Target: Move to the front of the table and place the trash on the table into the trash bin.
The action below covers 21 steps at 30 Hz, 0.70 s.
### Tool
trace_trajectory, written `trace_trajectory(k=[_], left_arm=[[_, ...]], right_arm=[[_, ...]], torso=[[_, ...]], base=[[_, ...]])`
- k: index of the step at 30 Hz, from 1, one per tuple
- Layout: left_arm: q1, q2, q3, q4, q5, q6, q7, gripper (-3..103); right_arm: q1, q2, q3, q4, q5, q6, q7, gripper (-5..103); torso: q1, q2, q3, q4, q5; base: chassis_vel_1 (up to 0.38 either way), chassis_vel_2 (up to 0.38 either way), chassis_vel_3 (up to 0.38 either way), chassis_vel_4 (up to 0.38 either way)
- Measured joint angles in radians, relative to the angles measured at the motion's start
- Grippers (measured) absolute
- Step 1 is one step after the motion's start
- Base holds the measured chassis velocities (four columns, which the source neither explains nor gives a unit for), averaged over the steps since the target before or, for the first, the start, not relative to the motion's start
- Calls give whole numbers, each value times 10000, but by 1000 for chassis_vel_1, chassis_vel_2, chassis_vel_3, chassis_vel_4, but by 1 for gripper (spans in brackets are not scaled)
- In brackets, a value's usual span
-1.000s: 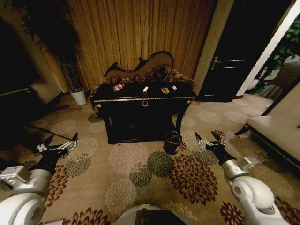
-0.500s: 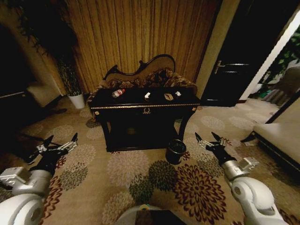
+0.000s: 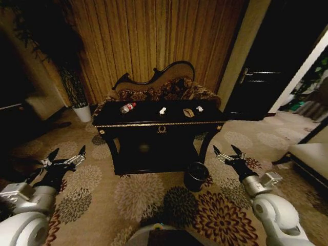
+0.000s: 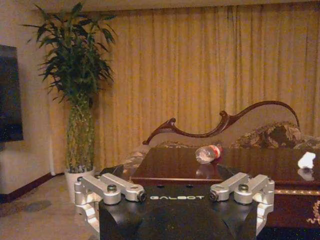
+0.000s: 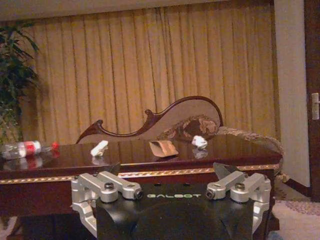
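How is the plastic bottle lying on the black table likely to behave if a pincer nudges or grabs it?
The bottle lies on its side on the glossy table, so a nudge would probably make it roll. It looks clear and possibly empty, so likely light and easily squashed. Its smooth round body may slip unless gripped across the middle.

My head camera looks forward and down across the carpet [image 3: 154, 189] at the table [image 3: 159, 124], which stands near, in mid-picture. My left wrist camera sits low, about level with the surface, facing the table's left end, the bottle [image 4: 208, 153] and the plant [image 4: 76, 90]. My right wrist camera, equally low, faces the table front. All three share the bottle, the sofa [image 5: 165, 120] and the curtain [image 5: 150, 70].
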Motion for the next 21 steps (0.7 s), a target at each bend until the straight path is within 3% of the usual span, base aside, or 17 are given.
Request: trace_trajectory(k=[21], left_arm=[[63, -88, -43, 0, -31, 0, 12, 100]], right_arm=[[-18, 61, -23, 93, -3, -2, 2, 100]], torso=[[0, 0, 0, 2, -3]], base=[[-184, 184, 178, -187]])
